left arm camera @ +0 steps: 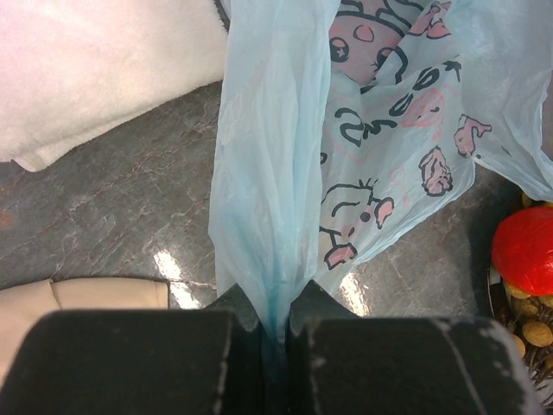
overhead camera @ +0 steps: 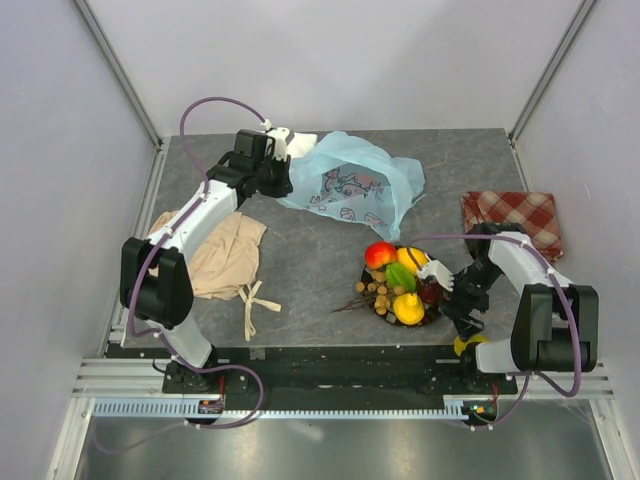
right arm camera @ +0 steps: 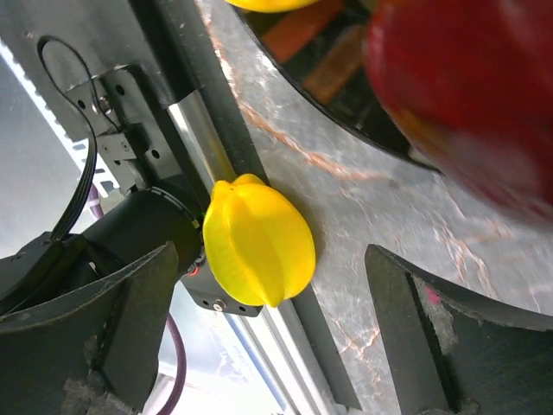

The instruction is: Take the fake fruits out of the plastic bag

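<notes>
The light-blue plastic bag with its pink-and-dark print is bunched up at the back of the table. My left gripper is shut on its left edge; in the left wrist view the bag's film is pinched between the jaws. The fake fruits sit on a dark plate: red apple, yellow pieces, a green piece, tan berries. A yellow ridged fruit lies at the table's near edge. My right gripper is open around it, not touching it.
A folded white cloth lies behind the left gripper, a beige cloth at the left, and a red checked cloth at the right. The metal rail and the right arm's base sit just beyond the yellow fruit.
</notes>
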